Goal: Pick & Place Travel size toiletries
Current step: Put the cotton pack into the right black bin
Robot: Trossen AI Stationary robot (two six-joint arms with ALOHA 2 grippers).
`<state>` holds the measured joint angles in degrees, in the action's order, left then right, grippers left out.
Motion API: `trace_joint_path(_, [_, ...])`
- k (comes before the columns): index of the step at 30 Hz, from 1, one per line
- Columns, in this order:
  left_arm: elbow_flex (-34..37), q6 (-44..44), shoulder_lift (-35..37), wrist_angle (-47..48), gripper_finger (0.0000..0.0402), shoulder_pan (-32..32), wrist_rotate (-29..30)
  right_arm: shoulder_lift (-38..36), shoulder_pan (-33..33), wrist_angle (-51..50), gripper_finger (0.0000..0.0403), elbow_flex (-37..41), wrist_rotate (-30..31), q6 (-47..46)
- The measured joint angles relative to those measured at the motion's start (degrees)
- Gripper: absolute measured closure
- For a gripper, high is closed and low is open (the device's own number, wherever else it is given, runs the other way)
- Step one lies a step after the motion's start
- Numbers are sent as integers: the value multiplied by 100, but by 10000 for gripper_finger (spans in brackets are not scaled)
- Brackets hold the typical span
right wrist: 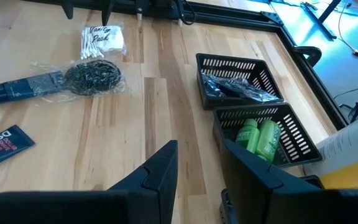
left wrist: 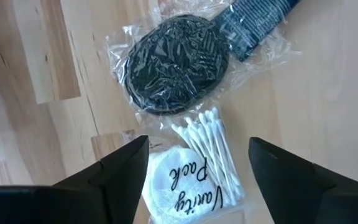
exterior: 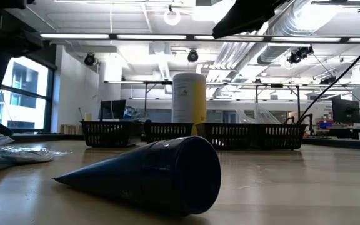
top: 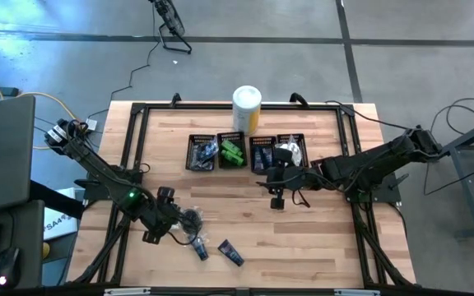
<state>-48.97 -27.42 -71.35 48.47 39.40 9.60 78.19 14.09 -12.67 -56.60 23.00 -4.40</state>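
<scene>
At the lower left of the high view, the left claw (top: pixel 168 218) hangs low over the wooden counter (top: pixel 319 247) with its fingers (left wrist: pixel 120 171) spread wide and pinching nothing. Directly between those fingers in the left wrist view lies the vanity pack (left wrist: pixel 194 171), a clear sachet with a white pad and cotton swabs, flat on the counter. Just beyond it, touching its edge, sits the black round bagged bundle (left wrist: pixel 176 62), and past that a dark blue tube (left wrist: pixel 257 22) at the upper right of that view. A second dark blue tube (top: pixel 230 252) lies apart, lower centre in the high view.

The right claw (top: pixel 276 197) hovers centre frame, just below the row of four black mesh bins (top: pixel 247 152); its fingers (right wrist: pixel 160 171) stand a little apart with nothing visible between them. One bin holds bright green bottles (right wrist: pixel 258 137). A white-and-yellow canister (top: pixel 247 107) stands above the bins.
</scene>
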Motion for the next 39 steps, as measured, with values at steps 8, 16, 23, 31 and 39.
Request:
trace_joint_path(8, [0, 479, 0, -78, 130, 0, 22, 0, 0, 0, 290, 0, -2, -20])
trace_joint_path(16, [0, 507, 0, -120, 130, -2, 56, 0, 0, 81, 290, 0, -1, -31])
trace_joint_path(23, [0, 507, -109, -139, 130, 28, -320, 0, 0, 328, 290, 0, 0, 7])
trace_joint_path(31, [0, 363, -575, -209, 130, 234, -456, 0, 0, 306, 290, 0, -2, 11])
trace_joint_path(39, [0, 164, -1283, -251, 130, 227, -465, 0, 0, 302, 290, 0, -2, 13])
